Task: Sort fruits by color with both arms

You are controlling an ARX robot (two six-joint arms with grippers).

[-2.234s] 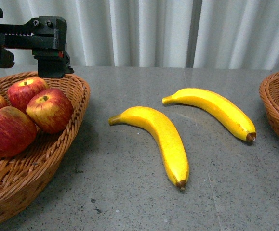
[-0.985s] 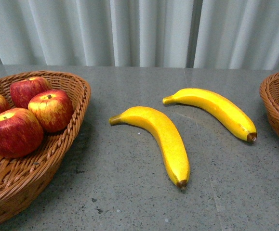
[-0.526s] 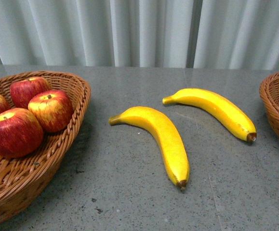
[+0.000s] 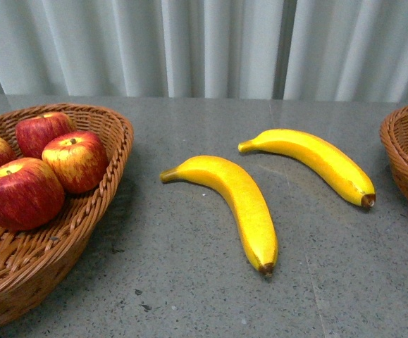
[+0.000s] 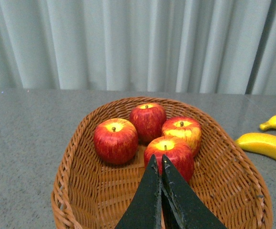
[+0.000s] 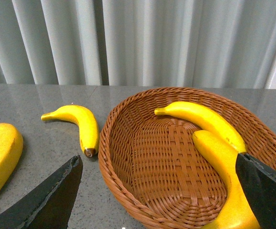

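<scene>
Grey desk [image 4: 189, 296] in front of me, curtain [image 4: 204, 42] behind it. The left basket [image 4: 115, 158] sits at the desk's left edge and the right basket [image 4: 399, 151] at its right edge. Two loose bananas lie on the bare middle of the desk between them. The nearer banana [image 4: 244, 208] points its brown tip at the front edge. The farther banana [image 4: 316, 160] is just beside it toward the right edge, not touching. Two more basket bananas [image 6: 207, 119] lie side by side in the right basket. All four apples [image 5: 115, 140] are bunched up in the left basket, stems up. My left gripper [image 5: 158, 161] hangs over that basket, fingers pressed together, holding nothing. My right gripper [image 6: 157, 162] is over the right basket, fingers spread wide, empty too.
</scene>
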